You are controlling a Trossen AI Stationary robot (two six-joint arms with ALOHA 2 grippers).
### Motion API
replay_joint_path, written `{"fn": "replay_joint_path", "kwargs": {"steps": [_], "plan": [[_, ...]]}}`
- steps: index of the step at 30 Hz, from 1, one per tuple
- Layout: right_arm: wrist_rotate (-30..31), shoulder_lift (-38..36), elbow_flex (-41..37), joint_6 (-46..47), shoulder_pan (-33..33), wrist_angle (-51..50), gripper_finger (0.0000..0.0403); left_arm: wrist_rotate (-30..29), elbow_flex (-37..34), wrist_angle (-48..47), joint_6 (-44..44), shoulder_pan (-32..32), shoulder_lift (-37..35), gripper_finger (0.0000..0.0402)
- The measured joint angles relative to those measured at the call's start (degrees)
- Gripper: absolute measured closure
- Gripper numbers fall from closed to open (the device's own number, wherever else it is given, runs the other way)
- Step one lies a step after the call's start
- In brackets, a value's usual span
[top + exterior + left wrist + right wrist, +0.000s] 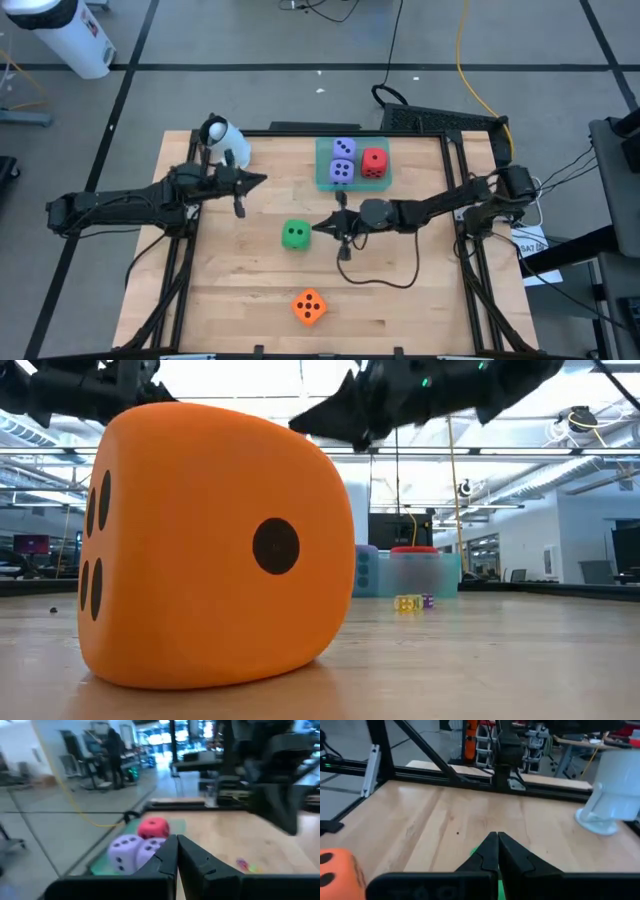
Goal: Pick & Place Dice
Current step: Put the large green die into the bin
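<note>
On the far side of the tabletop (240,290) we see the translucent teal tray (324,168) holding three dice: two purple-blue dice (342,160) and the red die (375,162) beside them. We judge the job a little past halfway, since the green die (294,235) sits loose near the middle of the tabletop and the orange die (309,306) lies alone near the front edge, well apart from the tray. Our right pincer (322,227) hangs just beside the green die, fingers pressed together and pinching nothing; its own wrist view shows a sliver of green just past the closed tips. Our left pincer (257,180) is out over the left half, short of the tray, also pressed together and empty. So we still have two dice to carry over, and the green one looks like the nearer candidate. The surface is pale wooden planking in a dark metal frame, with a white cylindrical object (224,139) at the far left corner. Beyond it we see a grey taped floor, cables, and an open workshop with desks, screens and a person standing in the distance.
</note>
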Motion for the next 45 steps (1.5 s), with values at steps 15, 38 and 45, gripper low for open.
{"fn": "replay_joint_path", "kwargs": {"steps": [15,38,45], "plan": [[0.46,-3.90,-0.02,-1.67,3.34,-6.69,0.0403,-1.87,0.15,-12.41,-14.39,3.93,0.00,0.0385],[14.91,-3.87,-0.02,1.17,0.44,-16.44,0.0290,2.30,0.15,-23.33,-6.39,-5.18,0.02,0.0397],[14.97,-3.87,-0.02,1.34,0.47,-16.37,0.0241,2.22,0.15,-22.71,-4.91,-7.82,0.02,0.0377]]}}
